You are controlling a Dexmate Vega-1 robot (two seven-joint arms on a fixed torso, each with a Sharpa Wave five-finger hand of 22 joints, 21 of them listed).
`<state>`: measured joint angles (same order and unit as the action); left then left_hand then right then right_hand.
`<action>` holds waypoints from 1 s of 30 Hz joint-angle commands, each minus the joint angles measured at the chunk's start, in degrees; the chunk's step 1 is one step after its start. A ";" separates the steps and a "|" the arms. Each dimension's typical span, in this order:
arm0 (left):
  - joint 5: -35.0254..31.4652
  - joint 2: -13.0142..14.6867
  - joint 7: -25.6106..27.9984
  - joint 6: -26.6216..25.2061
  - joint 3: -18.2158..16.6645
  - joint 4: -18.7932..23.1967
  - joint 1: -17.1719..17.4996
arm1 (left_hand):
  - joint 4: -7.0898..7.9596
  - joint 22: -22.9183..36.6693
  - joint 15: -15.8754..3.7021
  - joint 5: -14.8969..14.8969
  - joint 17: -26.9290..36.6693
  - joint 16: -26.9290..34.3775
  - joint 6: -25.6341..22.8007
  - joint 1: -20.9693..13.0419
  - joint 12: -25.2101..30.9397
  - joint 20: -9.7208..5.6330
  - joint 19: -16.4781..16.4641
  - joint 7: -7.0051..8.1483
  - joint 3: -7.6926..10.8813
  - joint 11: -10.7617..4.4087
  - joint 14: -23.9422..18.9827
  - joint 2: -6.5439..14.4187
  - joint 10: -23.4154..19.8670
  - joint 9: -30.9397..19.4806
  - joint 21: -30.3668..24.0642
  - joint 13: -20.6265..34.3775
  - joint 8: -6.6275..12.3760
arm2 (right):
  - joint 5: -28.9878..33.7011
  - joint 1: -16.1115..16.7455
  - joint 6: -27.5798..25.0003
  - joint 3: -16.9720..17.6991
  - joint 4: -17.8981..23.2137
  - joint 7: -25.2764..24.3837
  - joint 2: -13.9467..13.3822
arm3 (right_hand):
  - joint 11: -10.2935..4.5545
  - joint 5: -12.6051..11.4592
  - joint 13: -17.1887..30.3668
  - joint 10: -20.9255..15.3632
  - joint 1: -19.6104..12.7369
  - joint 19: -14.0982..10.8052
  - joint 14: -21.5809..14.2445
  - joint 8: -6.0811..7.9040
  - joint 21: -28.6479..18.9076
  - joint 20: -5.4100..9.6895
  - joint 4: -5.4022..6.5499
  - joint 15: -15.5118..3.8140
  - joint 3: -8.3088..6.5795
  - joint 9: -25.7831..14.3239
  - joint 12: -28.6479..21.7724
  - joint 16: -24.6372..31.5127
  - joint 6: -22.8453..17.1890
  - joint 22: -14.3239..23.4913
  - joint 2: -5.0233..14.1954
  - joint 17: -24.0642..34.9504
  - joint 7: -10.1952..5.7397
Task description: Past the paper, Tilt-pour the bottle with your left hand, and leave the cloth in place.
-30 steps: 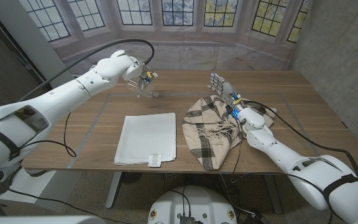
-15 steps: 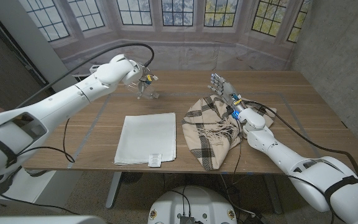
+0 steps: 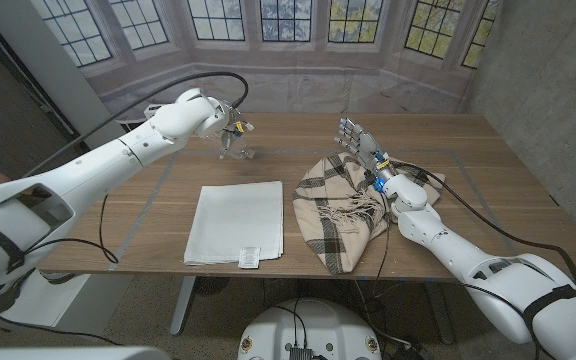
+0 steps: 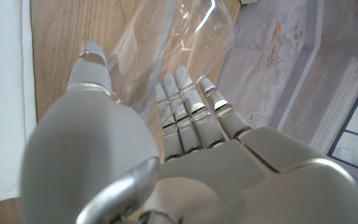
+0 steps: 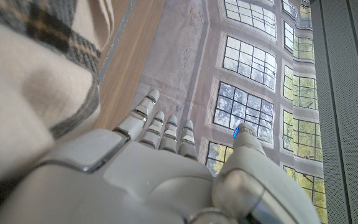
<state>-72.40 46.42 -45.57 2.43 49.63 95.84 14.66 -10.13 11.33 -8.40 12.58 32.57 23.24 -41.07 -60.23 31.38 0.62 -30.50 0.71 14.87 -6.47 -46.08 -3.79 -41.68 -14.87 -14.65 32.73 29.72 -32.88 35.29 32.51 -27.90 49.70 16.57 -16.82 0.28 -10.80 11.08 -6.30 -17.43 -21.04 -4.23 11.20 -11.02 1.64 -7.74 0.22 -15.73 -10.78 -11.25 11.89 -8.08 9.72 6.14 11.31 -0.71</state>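
From my seat I see a wooden worktop with faint inlaid lines. Behind it hangs a printed backdrop of a bay of leaded windows with greenery outside. A grey concrete wall stands on one side, a dark panel on the other.

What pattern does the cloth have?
The cloth has a plaid pattern: cream with dark grey and tan stripes. The head view shows it best.
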 commanded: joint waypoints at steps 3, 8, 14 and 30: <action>-1.73 -0.22 0.15 0.83 -0.26 0.11 0.37 | 1.40 0.14 -0.46 0.36 0.36 -0.08 -9.03 -3.03 -0.11 0.23 -0.23 0.12 2.00 -1.06 -0.71 9.59 -1.36 -0.17 -0.21 7.99 2.99 | 0.10 0.66 0.09 0.07 0.95 -0.71 -0.21 | 0.09 0.03 0.27 -0.34 -0.33 -0.54 -0.42 0.24 -0.09 -0.04 0.00 0.15 0.13 -0.32 -0.17 0.23 -0.46 0.09 0.23 0.27 0.13; -1.64 -0.41 0.11 0.65 -0.42 0.02 0.62 | 1.41 0.15 -0.48 0.38 0.37 -0.21 -9.00 -2.96 -0.23 0.26 -0.21 0.12 2.10 -1.12 -0.66 9.58 -1.26 -0.13 -0.21 8.03 3.03 | 0.24 1.21 -0.45 0.06 2.00 -1.28 -0.67 | 0.09 0.03 0.27 -0.32 -0.31 -0.52 -0.40 0.24 -0.08 -0.03 0.03 0.11 0.15 -0.32 -0.16 0.22 -0.47 0.09 0.25 0.28 0.10; -3.71 -0.03 1.80 0.51 -0.01 0.31 0.96 | 1.36 0.15 -0.36 0.41 0.41 -0.28 -8.97 -2.97 -0.35 0.25 -0.19 0.06 2.24 -1.15 -0.78 9.53 -1.21 -0.06 -0.20 8.10 3.10 | 0.20 1.50 -0.47 0.13 2.35 -1.58 -0.75 | 0.06 0.03 0.27 -0.36 -0.31 -0.53 -0.38 0.23 -0.08 -0.03 0.02 0.11 0.18 -0.32 -0.17 0.19 -0.47 0.09 0.22 0.28 0.10; -6.68 0.05 7.39 -4.62 -1.49 2.03 4.43 | 1.61 0.17 -0.54 0.56 0.55 -0.33 -9.48 -2.53 -0.19 0.23 -0.49 -0.03 2.54 -1.17 -1.43 9.78 -2.12 0.09 -0.34 8.29 3.48 | 0.34 1.99 -0.40 0.06 3.05 -2.01 -0.84 | 0.13 0.02 0.27 -0.43 -0.30 -0.53 -0.39 0.23 -0.07 -0.01 0.04 0.13 0.19 -0.32 -0.18 0.16 -0.50 0.09 0.25 0.27 0.15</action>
<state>-76.55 46.29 -42.02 1.41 48.89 96.76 16.83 -10.45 11.33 -8.39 12.56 33.04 22.80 -41.07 -60.23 30.93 0.62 -30.50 0.71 15.19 -6.46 -46.09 -3.79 -41.70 -14.59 -14.65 32.92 29.73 -32.70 36.77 32.31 -27.81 51.90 15.01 -17.41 0.28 -10.80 11.08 -6.30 -17.43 -21.04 -4.23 11.20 -11.02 1.64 -7.74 0.22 -15.73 -10.78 -11.25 11.89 -8.08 9.73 6.14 11.31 -0.71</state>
